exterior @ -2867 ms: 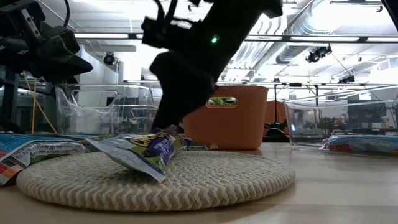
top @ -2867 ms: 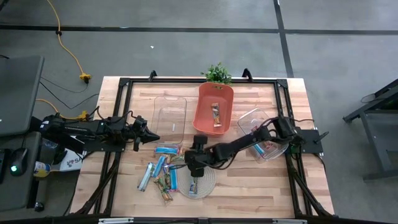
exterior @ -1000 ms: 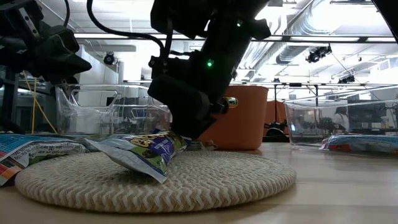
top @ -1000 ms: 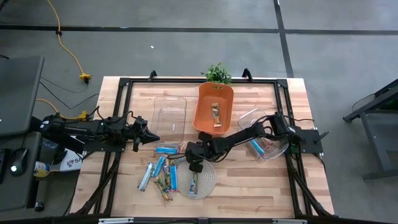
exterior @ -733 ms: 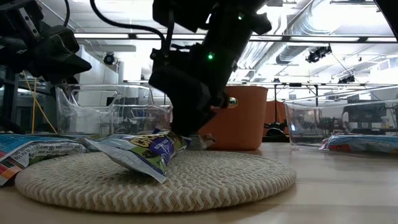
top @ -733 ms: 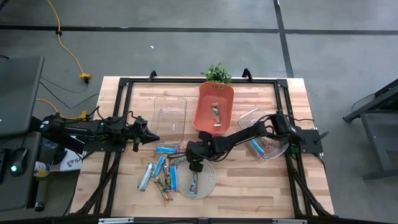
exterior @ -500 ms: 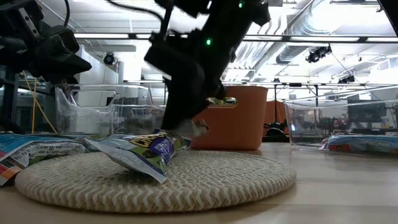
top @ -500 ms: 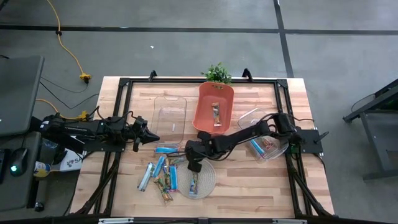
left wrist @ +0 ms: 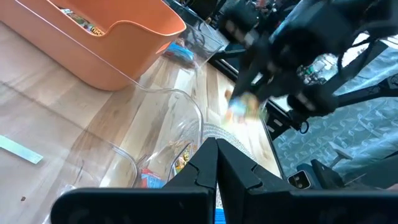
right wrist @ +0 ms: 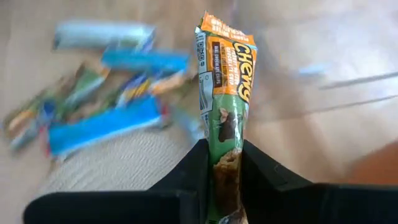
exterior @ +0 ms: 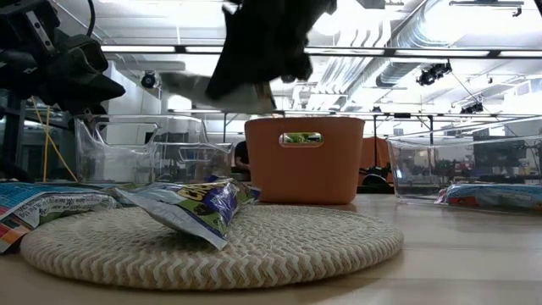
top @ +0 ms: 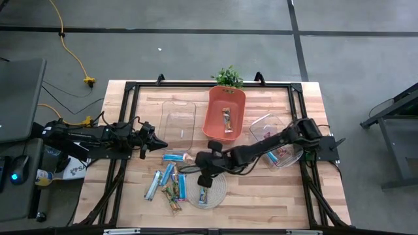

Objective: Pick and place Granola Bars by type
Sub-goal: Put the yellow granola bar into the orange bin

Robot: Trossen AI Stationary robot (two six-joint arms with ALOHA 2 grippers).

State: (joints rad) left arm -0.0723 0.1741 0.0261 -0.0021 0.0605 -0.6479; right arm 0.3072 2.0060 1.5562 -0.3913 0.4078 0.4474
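Granola bar in a green-and-orange wrapper (right wrist: pixel 224 93) pinched between the two dark fingers of the right gripper (right wrist: pixel 222 155), standing up lengthwise out of the jaws, gripped near one end. Seen from above, right gripper (top: pixel 203 175) raised over the wooden table (top: pixel 261 196), just past the rim of the round woven mat (top: pixel 219 189), above the loose heap of light blue and green-brown wrapped bars (top: pixel 171 183) lying beside that mat. From table height, held bar (exterior: pixel 199 87) lifted well clear of the mat, level with the top of the orange plastic bin (exterior: pixel 305 159). Blue-and-yellow wrapped bar (exterior: pixel 203 203) lying on the mat. One bar (top: pixel 226 120) inside the orange bin; blue and red bars (top: pixel 277 155) in the clear rectangular container on the right. Clear rectangular container (top: pixel 178 122) left of the orange bin. Left gripper (top: pixel 159 145) pressed together, holding nothing, waiting at the table's left side.
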